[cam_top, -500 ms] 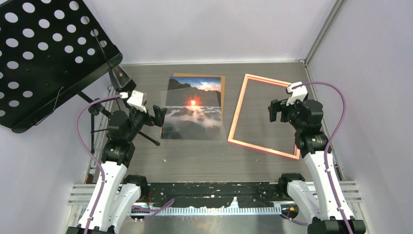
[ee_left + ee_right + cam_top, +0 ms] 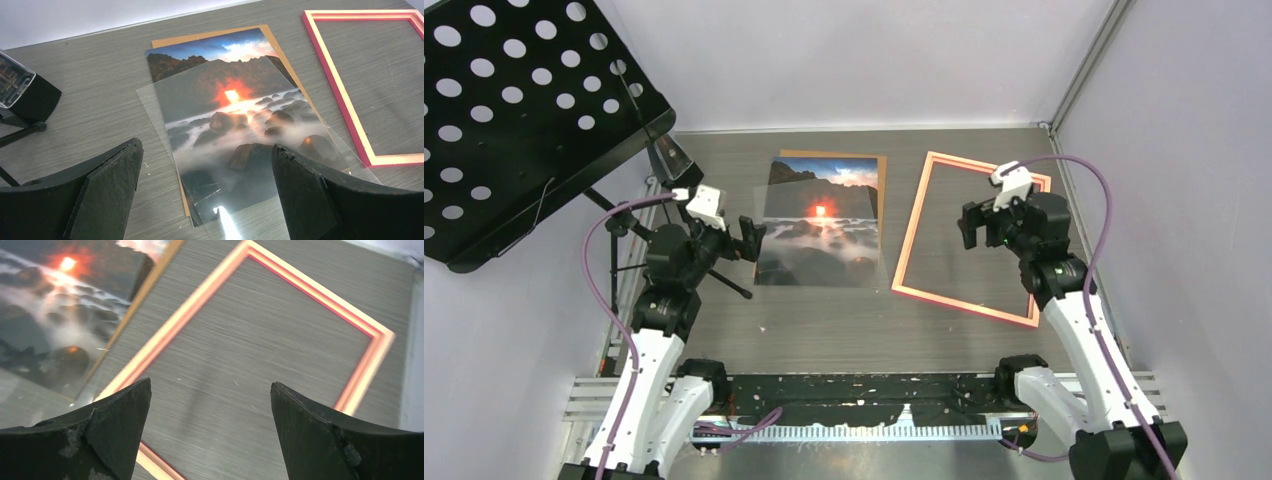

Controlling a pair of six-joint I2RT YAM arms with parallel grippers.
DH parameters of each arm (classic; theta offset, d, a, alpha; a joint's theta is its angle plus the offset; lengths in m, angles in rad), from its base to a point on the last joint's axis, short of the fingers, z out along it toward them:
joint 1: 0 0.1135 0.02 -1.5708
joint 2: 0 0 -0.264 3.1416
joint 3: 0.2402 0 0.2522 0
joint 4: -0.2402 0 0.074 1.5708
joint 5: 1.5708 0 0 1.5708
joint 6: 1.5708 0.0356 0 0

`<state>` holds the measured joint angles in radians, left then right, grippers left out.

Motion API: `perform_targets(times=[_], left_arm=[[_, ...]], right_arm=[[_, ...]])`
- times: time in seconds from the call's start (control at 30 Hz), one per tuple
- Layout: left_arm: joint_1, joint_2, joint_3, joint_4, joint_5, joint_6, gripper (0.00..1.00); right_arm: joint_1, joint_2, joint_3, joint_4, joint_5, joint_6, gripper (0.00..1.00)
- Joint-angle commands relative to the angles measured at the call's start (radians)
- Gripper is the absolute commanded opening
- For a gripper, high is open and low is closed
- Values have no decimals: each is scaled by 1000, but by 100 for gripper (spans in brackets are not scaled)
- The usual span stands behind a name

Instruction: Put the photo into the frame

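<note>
The photo (image 2: 822, 215), an orange sunset over misty sea and dark rocks, lies face up at mid-table on a brown backing board (image 2: 834, 155). A clear sheet (image 2: 255, 220) lies over it, shifted toward me. The photo also shows in the left wrist view (image 2: 225, 95) and the right wrist view (image 2: 45, 315). The pink-orange frame (image 2: 911, 230) lies flat and empty to its right, with bare table inside it (image 2: 337, 90) (image 2: 320, 290). My left gripper (image 2: 749, 238) (image 2: 206, 145) is open and empty at the photo's near-left edge. My right gripper (image 2: 969, 225) (image 2: 210, 383) is open and empty above the frame.
A black perforated music stand (image 2: 514, 110) leans over the far left, and its dark base and a clear clip (image 2: 22, 92) stand left of the photo. Grey walls close in the table on the left, back and right.
My right gripper has moved slightly left, over the frame's inside. The left arm, photo and frame have not moved.
</note>
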<state>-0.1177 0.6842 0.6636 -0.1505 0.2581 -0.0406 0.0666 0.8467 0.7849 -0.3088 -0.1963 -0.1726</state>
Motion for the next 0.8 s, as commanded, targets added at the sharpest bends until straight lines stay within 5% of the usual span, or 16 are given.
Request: perform_targets(times=[0.0, 0.13, 0.77], left_arm=[[0, 24, 48, 3, -3, 0, 99], [-6, 59, 41, 4, 6, -8, 99], [-168, 293, 84, -79, -113, 30, 99]], right_arm=[[132, 59, 93, 28, 62, -30, 95], [254, 139, 136, 75, 88, -11, 95], [440, 581, 241, 253, -92, 256, 99]])
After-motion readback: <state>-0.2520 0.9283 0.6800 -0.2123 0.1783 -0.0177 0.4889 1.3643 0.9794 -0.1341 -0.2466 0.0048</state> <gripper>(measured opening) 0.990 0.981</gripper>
